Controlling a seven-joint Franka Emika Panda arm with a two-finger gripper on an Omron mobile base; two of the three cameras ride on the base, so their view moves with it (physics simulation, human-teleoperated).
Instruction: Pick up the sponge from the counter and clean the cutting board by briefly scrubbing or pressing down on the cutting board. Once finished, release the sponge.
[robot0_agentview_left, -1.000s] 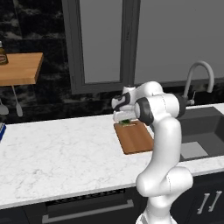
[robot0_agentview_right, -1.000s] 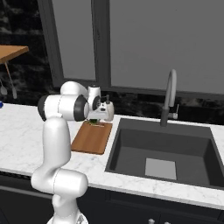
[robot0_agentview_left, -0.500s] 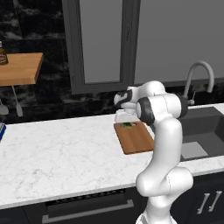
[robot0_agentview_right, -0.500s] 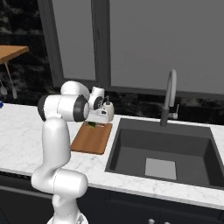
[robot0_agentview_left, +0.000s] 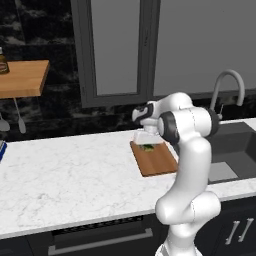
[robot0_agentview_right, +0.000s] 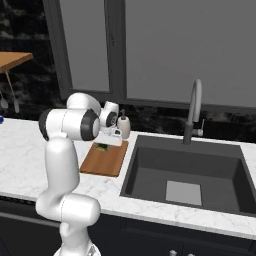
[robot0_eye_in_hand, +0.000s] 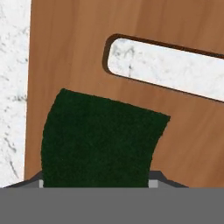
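Directly beneath the gripper (robot0_agentview_left: 146, 139), sponge (robot0_eye_in_hand: 100, 140) sits green-side up on the cutting board's (robot0_agentview_left: 156, 159) far end beside the handle slot (robot0_eye_in_hand: 166, 70). Grip unclear: fingertips hidden.

arm bent forward, tool (robot0_agentview_left: 148, 141) pointing down, jaws obscured

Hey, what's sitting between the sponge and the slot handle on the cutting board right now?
Nothing. In the hand view, bare brown wood of the cutting board separates the sponge from the slot handle, through which white counter shows.
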